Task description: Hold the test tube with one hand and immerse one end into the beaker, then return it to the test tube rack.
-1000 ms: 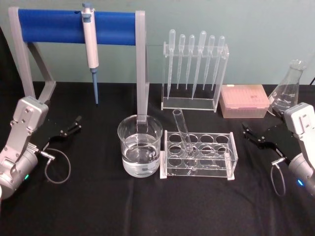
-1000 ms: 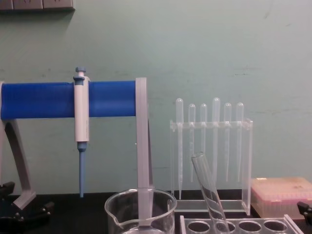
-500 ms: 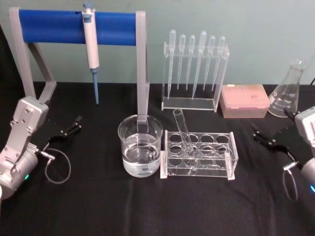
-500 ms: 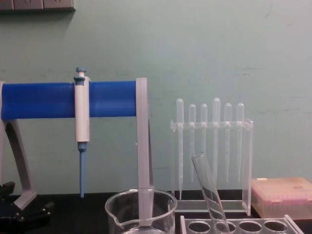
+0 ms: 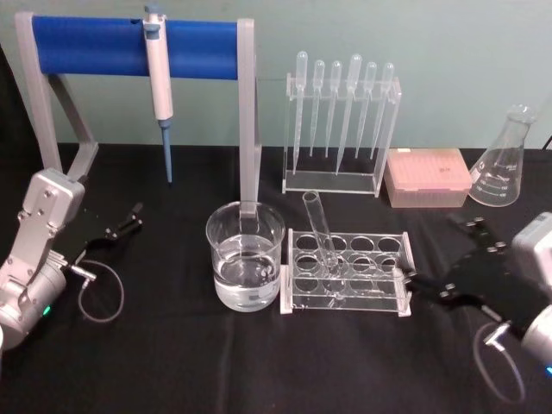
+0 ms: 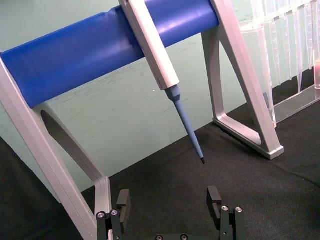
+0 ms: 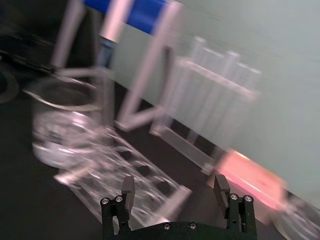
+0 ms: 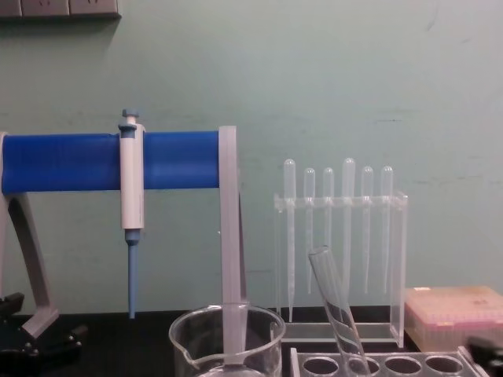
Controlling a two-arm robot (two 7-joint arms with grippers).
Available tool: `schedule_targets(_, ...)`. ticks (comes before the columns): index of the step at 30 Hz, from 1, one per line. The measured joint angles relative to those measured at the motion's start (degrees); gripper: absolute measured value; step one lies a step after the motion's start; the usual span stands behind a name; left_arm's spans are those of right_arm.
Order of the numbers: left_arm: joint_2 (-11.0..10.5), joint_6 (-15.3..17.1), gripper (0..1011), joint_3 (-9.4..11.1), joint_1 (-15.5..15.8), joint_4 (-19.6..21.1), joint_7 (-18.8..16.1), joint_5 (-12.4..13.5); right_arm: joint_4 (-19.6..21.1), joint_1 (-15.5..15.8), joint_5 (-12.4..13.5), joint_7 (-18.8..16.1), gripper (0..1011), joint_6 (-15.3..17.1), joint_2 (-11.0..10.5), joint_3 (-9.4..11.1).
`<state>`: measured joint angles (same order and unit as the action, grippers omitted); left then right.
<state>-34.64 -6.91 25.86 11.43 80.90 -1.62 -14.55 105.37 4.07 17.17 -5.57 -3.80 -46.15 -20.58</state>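
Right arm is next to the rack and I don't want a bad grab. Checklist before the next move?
1. Right pincer open and empty: ok.
2. Test tube seated in rack, leaning, upper part free to grasp: ok.
3. Right pincer lined up on the tube: not ok. It sits low at the rack's right end, and the tube is nearer the left end.
4. Beaker upright, holding liquid, just left of the rack: ok.
5. Left pincer parked far left, open: ok.
6. Liquid inside the tube: cannot tell.
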Motion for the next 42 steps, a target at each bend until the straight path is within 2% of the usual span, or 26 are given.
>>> schedule_targets(3,0.0,0.0,1000,0.0,0.0,0.0,0.0,0.0,0.2,-2.3,0.3,-3.6,1002,0.7,1.4,-2.0)
schedule_targets(7,0.0,0.0,1000,0.0,0.0,0.0,0.0,0.0,-1.4,-7.2,-0.5,-7.8,1002,2.3,5.1,-5.4)
schedule_targets(10,0.0,0.0,1000,0.0,0.0,0.0,0.0,0.0,-2.6,-9.7,-1.3,-9.3,1002,3.4,7.1,-6.9)
schedule_targets(11,0.0,0.0,1000,0.0,0.0,0.0,0.0,0.0,-3.5,-11.4,-1.8,-10.3,1002,4.3,8.3,-7.9)
schedule_targets(16,0.0,0.0,1000,0.0,0.0,0.0,0.0,0.0,-5.8,-15.4,-3.1,-12.3,1002,7.1,11.4,-9.7)
schedule_targets(20,0.0,0.0,1000,0.0,0.0,0.0,0.0,0.0,-7.1,-17.4,-3.9,-13.3,1002,8.9,13.3,-10.2)
schedule_targets(27,0.0,0.0,1000,0.0,0.0,0.0,0.0,0.0,-8.2,-18.5,-4.2,-14.1,967,11.0,15.3,-9.9)
schedule_targets(36,0.0,0.0,1000,0.0,0.0,0.0,0.0,0.0,-8.4,-18.3,-4.5,-14.9,734,12.5,16.6,-8.8)
schedule_targets(41,0.0,0.0,1000,0.0,0.0,0.0,0.0,0.0,-8.4,-17.9,-4.9,-15.3,567,12.6,17.1,-8.2)
schedule_targets(42,0.0,0.0,1000,0.0,0.0,0.0,0.0,0.0,-8.3,-17.7,-5.0,-15.4,507,12.7,17.2,-7.9)
